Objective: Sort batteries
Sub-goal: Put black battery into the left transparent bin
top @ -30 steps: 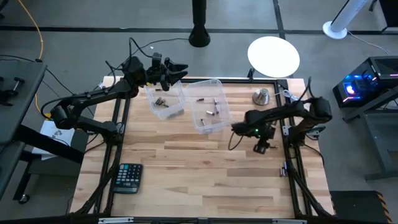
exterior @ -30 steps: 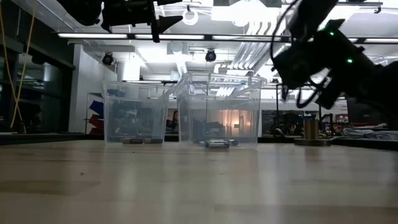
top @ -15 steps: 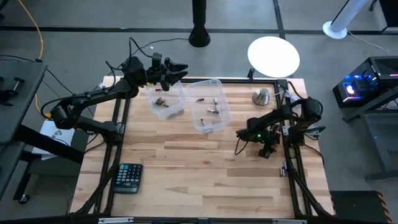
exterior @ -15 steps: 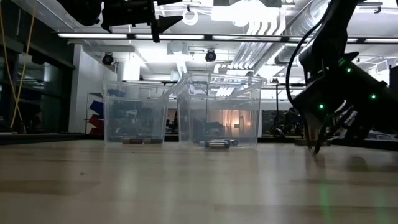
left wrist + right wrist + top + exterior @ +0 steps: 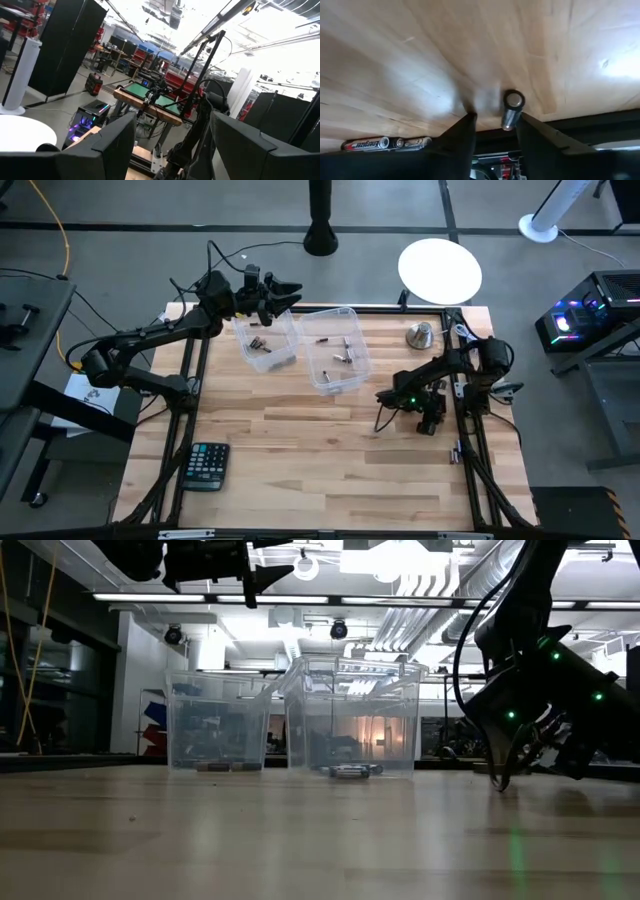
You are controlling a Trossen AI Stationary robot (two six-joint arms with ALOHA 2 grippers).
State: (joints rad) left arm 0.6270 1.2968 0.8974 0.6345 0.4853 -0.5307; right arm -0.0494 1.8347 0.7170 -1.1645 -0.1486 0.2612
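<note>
Two clear plastic bins (image 5: pixel 268 340) (image 5: pixel 338 350) upper centre holding small batteries (image 5: pixel 262 347); right gripper (image 5: pixel 492 120) spread around a silvery cell (image 5: pixel 511 107); left gripper (image 5: pixel 283 292) spread above.

Overhead and table-level cameras share both clear bins (image 5: pixel 300 345).

Two bins stand side by side toward the far middle of the table (image 5: pixel 300 440); the left bin (image 5: pixel 266 340) and the right bin (image 5: pixel 336 350) each hold batteries (image 5: pixel 262 345) on their floors; the left gripper (image 5: pixel 282 293) hangs above the left bin's far edge; the bell-shaped object (image 5: pixel 419 334) sits near the far right corner; the calculator (image 5: pixel 206 465) lies near the front left edge; the right gripper (image 5: pixel 430 424) is low at the right side, fingers apart, a battery (image 5: pixel 511 108) just beside one fingertip; more batteries (image 5: pixel 385 143) lie along the table's edge.
</note>
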